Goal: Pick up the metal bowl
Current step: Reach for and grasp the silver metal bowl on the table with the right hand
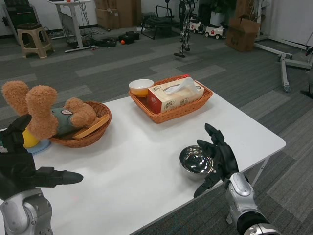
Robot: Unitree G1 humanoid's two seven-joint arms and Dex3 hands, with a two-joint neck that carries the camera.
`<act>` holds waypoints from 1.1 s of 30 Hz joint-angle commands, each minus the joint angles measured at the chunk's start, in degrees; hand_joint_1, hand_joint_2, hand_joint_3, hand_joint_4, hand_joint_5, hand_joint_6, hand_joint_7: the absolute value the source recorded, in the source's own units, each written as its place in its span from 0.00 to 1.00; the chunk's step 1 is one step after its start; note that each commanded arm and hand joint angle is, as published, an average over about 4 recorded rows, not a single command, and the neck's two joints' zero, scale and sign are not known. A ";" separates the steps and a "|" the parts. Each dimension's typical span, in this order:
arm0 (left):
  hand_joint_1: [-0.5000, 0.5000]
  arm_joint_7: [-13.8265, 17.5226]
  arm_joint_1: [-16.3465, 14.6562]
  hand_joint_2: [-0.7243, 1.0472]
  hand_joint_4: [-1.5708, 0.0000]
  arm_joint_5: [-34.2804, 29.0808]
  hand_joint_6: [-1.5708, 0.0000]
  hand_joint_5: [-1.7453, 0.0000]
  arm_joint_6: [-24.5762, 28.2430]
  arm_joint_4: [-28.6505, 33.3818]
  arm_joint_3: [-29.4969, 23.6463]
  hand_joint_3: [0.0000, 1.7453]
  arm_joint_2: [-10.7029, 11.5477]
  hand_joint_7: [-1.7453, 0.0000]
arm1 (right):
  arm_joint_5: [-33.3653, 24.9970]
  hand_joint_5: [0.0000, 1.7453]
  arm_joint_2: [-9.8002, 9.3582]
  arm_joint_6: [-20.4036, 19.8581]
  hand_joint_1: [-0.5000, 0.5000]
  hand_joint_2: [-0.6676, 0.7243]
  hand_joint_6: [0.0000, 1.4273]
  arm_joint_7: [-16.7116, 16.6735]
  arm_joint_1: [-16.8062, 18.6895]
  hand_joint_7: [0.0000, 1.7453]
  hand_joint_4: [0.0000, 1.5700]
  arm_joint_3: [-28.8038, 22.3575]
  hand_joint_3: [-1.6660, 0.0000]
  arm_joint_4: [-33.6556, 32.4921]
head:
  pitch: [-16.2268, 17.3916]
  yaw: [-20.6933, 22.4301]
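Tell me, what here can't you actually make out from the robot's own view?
- Metal bowl: its right side sits behind the right hand; whether the fingers grip is unclear.
- Left hand: its fingers' near side faces away.
- Yellow object: mostly behind that hand and the teddy bear.
- Tissue box print: too small.

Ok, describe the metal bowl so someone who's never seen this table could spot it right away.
On the white table, look to the near right edge, beside the robot's right hand. The metal bowl sits there, small, round and mirror-shiny, the only metal thing; the other containers are woven baskets and a small white bowl further back.
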State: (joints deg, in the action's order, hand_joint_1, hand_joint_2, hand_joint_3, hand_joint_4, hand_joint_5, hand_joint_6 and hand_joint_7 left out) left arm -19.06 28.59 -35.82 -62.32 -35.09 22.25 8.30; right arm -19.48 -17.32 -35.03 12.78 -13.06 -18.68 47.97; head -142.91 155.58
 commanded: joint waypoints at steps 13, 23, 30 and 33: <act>0.04 -0.19 -0.29 0.05 0.29 -0.91 1.00 0.29 0.09 0.16 0.16 0.00 0.67 0.96 | 0.32 0.39 -0.43 -0.74 0.08 0.82 0.00 -1.53 -3.11 0.19 0.02 2.64 0.95 5.43 | -0.02 0.03; 0.04 -0.15 -0.29 0.06 0.29 -0.91 1.00 0.29 0.09 0.13 0.16 0.00 0.60 0.96 | -0.10 0.39 -0.50 -1.78 0.08 0.82 0.00 -1.88 -3.18 0.16 0.02 2.77 0.95 3.80 | -0.06 -0.50; 0.04 -0.15 -0.20 0.05 0.29 -0.91 1.00 0.29 0.09 0.11 0.25 0.00 0.58 0.96 | -0.07 0.39 -0.74 -1.80 0.08 0.82 0.00 -1.88 -3.11 0.18 0.00 2.77 0.95 3.32 | -0.37 -0.31; 0.04 -0.17 -0.20 0.06 0.29 -0.91 1.00 0.29 0.09 0.11 0.25 0.00 0.51 0.96 | -0.45 0.39 -0.78 -1.80 0.08 0.82 0.00 -1.93 -3.11 0.17 0.00 2.70 0.95 3.38 | -0.33 -0.44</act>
State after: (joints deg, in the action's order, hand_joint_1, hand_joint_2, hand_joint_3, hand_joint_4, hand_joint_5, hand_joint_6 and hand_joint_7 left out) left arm -19.05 28.59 -36.68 -62.30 -35.10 22.59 8.46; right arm -19.45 -17.40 -36.17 11.10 -16.14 -16.01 51.53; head -143.24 155.18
